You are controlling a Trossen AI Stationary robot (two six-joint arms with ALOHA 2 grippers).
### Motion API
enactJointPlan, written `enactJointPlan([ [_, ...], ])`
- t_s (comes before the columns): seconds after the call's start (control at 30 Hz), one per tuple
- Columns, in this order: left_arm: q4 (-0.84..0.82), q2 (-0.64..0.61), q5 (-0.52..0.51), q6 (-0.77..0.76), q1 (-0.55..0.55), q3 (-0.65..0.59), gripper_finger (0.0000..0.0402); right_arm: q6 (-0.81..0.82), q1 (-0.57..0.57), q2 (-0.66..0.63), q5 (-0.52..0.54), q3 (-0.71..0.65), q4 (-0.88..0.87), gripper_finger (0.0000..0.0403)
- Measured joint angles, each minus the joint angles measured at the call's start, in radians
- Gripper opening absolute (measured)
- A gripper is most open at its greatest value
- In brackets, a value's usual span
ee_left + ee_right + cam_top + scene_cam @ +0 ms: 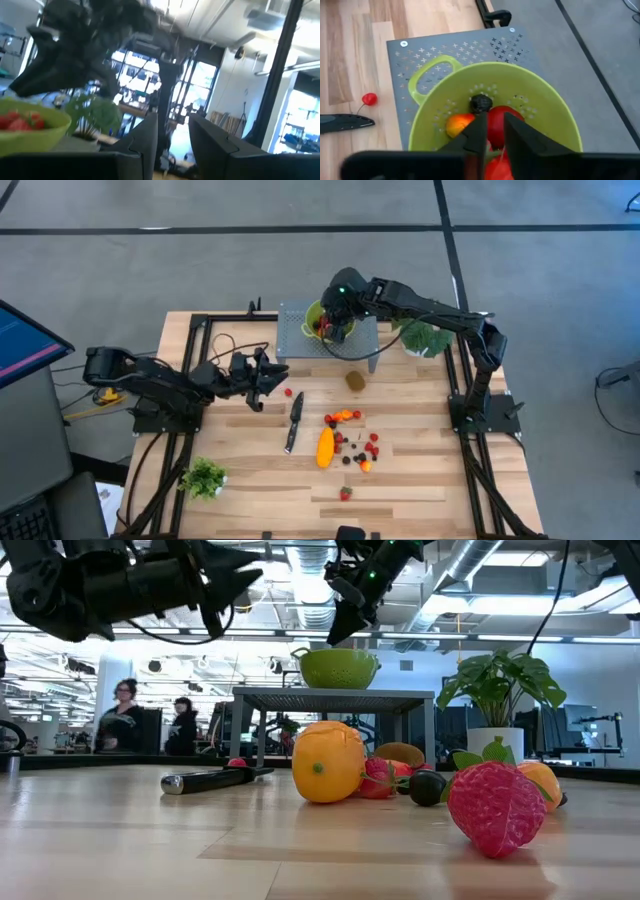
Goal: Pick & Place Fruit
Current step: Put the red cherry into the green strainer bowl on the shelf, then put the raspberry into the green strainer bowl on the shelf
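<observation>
High view: hovering above the green colander (312, 314) on the grey perforated stand (367, 340) at the table's far edge, the right gripper (335, 321); in the right wrist view, fingers parted by a narrow gap and pinching nothing, poised directly over a red fruit (498, 120), an orange piece (457, 124) and a dark berry (481, 103) already lying in the bowl.

Moving well apart at the table's left side, raised off the wood, the left gripper (262, 378); fingers slightly spread, nothing between them.

Out on the bare wood, most of the fruit: a brown kiwi (355, 381) just in front of the stand; the long yellow-orange fruit (325, 447) beside the black-handled knife (293, 421); a scatter of small balls and strawberries (362, 448) just right of it; one strawberry (345, 493) alone nearer the front edge; one red ball (288, 392) close to the left gripper.

Judging by looks: light, hard, smooth toy pieces; likely to roll or squirt sideways under an off-centre pinch. Best to take each ball squarely across its middle, coming straight down; the long fruit across its narrow width near mid-length; the strawberries across the broad shoulders rather than the tapering tip; the kiwi across its short axis. Worth minding close neighbours in the cluster, easily nudged.
</observation>
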Motion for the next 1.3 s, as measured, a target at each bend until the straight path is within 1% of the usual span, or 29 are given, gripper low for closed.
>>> enactJointPlan([
  [0.2,0.001,-0.087,0.000,0.000,0.000,0.000,0.0106,0.000,-0.001,0.000,0.000,0.000,0.000,0.0151],
  [0.3,0.000,-0.134,0.000,0.000,0.000,0.000,0.0106,0.002,0.006,-0.012,0.000,0.000,-0.011,0.0186],
  [0.43,0.000,-0.192,-0.001,0.000,0.000,0.000,0.0106,0.005,0.020,-0.046,0.001,0.000,-0.028,0.0216],
  [0.53,0.003,-0.231,-0.004,0.000,0.000,0.000,0.0106,0.044,0.042,-0.071,0.004,0.000,-0.042,0.0225],
  [0.7,0.000,-0.284,-0.004,0.000,0.000,0.000,0.0106,0.084,0.095,-0.112,0.003,0.001,-0.141,0.0214],
  [0.83,-0.001,-0.312,-0.004,0.000,0.000,0.000,0.0106,0.159,0.154,-0.115,0.005,0.001,-0.266,0.0191],
  [0.97,0.000,-0.322,-0.003,0.000,0.000,-0.001,0.0106,0.214,0.235,-0.116,0.004,-0.015,-0.402,0.0163],
  [1.1,0.000,-0.320,-0.003,0.000,0.000,-0.001,0.0106,0.266,0.334,-0.115,0.004,-0.080,-0.450,0.0133],
  [1.3,-0.001,-0.320,-0.003,0.000,0.000,-0.001,0.0106,0.354,0.487,-0.140,0.004,-0.204,-0.434,0.0099],
])
